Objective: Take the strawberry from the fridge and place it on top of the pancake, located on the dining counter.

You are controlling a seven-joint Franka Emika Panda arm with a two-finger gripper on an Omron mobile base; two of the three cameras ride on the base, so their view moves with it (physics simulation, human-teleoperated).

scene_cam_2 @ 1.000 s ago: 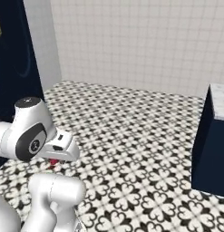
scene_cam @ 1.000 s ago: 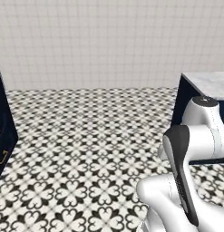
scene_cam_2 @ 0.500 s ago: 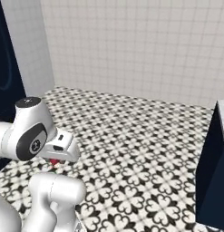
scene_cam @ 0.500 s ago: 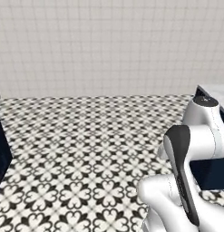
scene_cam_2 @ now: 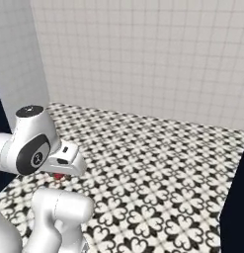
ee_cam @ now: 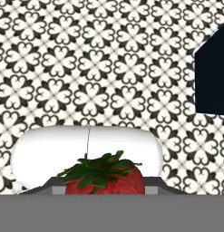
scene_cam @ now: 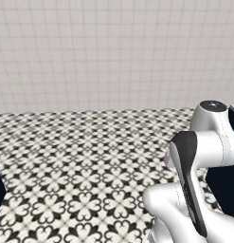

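Gripped in the claw [ee_cam: 104, 192] at 6 o'clock of the hand view is the strawberry [ee_cam: 105, 180], glossy red with a ragged green leafy crown; its red is also glimpsed under the wrist [scene_cam_2: 59, 175]. A floor [scene_cam: 80, 161] of black-and-white floral tiles is seen below, backed by a pale gridded wall [scene_cam: 113, 52]. Compared with a second ago, both base views have swung: the navy cabinet at 9 o'clock has nearly left the frame.
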